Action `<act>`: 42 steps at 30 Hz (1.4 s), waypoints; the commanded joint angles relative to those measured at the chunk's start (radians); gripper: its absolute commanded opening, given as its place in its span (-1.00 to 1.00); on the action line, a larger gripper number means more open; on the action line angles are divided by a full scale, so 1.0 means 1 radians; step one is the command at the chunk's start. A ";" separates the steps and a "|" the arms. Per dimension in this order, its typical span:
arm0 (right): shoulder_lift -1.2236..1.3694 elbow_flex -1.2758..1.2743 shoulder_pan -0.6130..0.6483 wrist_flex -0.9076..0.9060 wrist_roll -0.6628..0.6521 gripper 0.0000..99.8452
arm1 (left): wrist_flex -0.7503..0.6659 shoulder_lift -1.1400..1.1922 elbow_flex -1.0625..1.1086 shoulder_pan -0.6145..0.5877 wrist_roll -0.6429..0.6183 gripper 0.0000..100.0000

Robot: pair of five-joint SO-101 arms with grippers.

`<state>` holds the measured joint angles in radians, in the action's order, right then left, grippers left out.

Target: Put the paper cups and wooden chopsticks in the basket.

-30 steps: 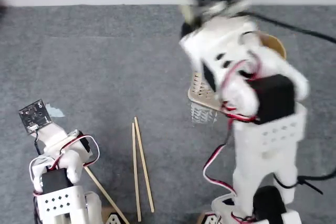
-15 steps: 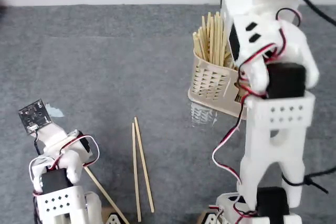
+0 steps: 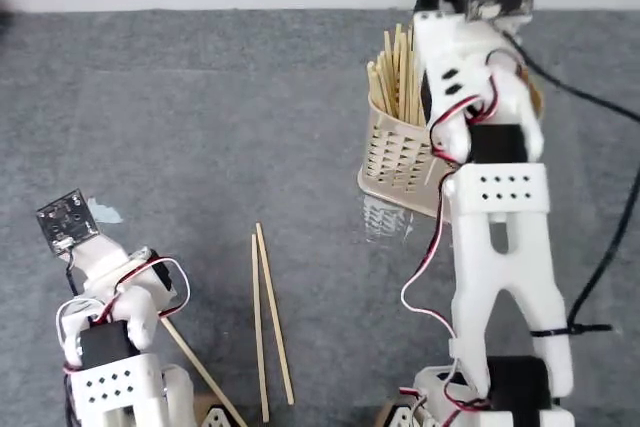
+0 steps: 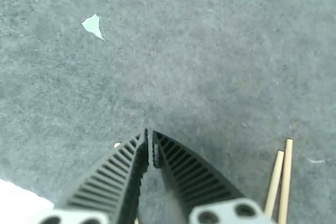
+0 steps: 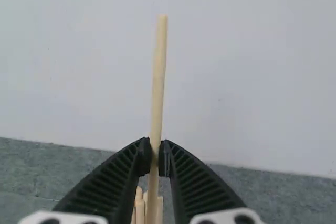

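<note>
Over on the far right side of the mat, my right gripper is clenched on a single wooden chopstick. It's pinched partway along, so a long stretch pokes out past the fingertips against the pale wall. In the right wrist view, the tips of a few more sticks sit just beneath the held one.

From the high view, the right arm is stretched out right beside the basket. That's the tan slotted one, sitting on the grey mat with a bundle of chopsticks standing in it and fanning out a bit at the top. Can't really make out the held stick from up there, it's too faint against the wall.

My left arm is parked at the near left corner. The left gripper is squeezed closed with nothing in it, pointing down at bare mat. I can't tell if it's actually touching the surface.

On the mat between the arms there are two loose chopsticks lying side by side, close together at the far end and a bit apart at the near end. Their ends also show in the left wrist view, off to the side of the claw. A third chopstick lies diagonally right by the left arm's base, with one end tucked under the arm. There's also a little pale scrap on the mat near the left arm.
</note>
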<state>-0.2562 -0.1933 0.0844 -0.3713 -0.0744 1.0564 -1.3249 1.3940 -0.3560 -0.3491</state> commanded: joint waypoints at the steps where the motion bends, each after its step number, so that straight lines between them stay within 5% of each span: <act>1: -0.110 -0.107 -0.004 0.101 0.003 -0.98 | -0.020 -0.014 -0.005 0.002 0.009 -0.98; 11: -0.197 -0.098 -0.004 -0.113 -0.051 -0.61 | -0.021 -0.014 0.002 0.002 0.009 -0.98; 22: -0.357 -0.002 0.171 -0.736 -0.043 -1.00 | -0.126 -0.014 0.053 0.003 0.006 -0.98; 25: -0.404 -0.081 0.229 -0.843 0.020 -0.96 | -0.127 -0.014 0.050 0.003 0.009 -0.98; 29: -0.472 -0.295 0.245 -0.808 0.166 -0.98 | -0.092 -0.014 -0.025 0.003 0.011 -0.98; 37: -0.593 -0.779 0.239 -0.490 0.184 -0.98 | 0.183 -0.005 -0.320 0.089 0.129 -0.98; 42: -0.667 -0.967 0.226 -0.354 0.181 -0.98 | 0.226 0.110 -0.400 0.176 0.126 -0.98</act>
<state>-0.8623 -1.1063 0.3207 -0.7963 0.0990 1.2635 -1.3080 1.0794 -0.2240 -0.2355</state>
